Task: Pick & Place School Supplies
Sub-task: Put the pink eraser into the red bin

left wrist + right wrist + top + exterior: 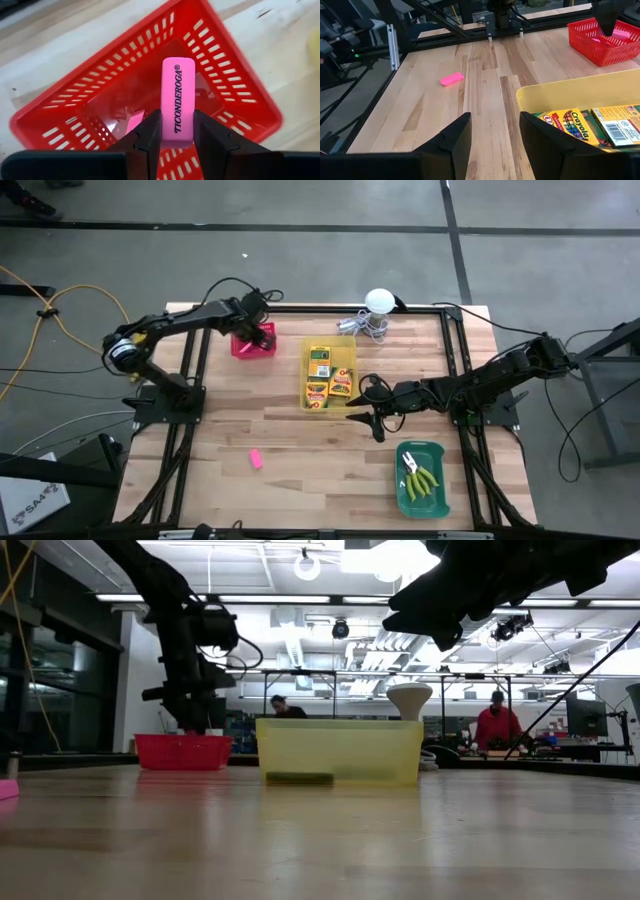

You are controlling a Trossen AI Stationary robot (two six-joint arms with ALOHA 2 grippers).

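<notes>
My left gripper (177, 125) hangs over the red bin (254, 342) at the table's far left, shut on a pink eraser (178, 95). Another pink eraser (134, 122) lies in that bin. My right gripper (372, 418) is open, raised above the table just near of the yellow bin (328, 375), which holds crayon boxes (319, 363). One more pink eraser (256, 458) lies flat on the table toward the near left. Two tools with yellow-green handles (421, 476) lie in the green bin (437, 502). My left gripper pinches the pink eraser by one end (176, 135) between its two fingers (150, 132), coming from above and pointing down into the red bin. The eraser runs along the fingers, its free end sticking out past the fingertips. It is lifted clear above the bin floor.
A white ball with metal clutter (376, 310) stands at the far edge behind the yellow bin. Bare wood lies between the loose eraser and the green bin. People (497, 723) are in the room beyond the table.
</notes>
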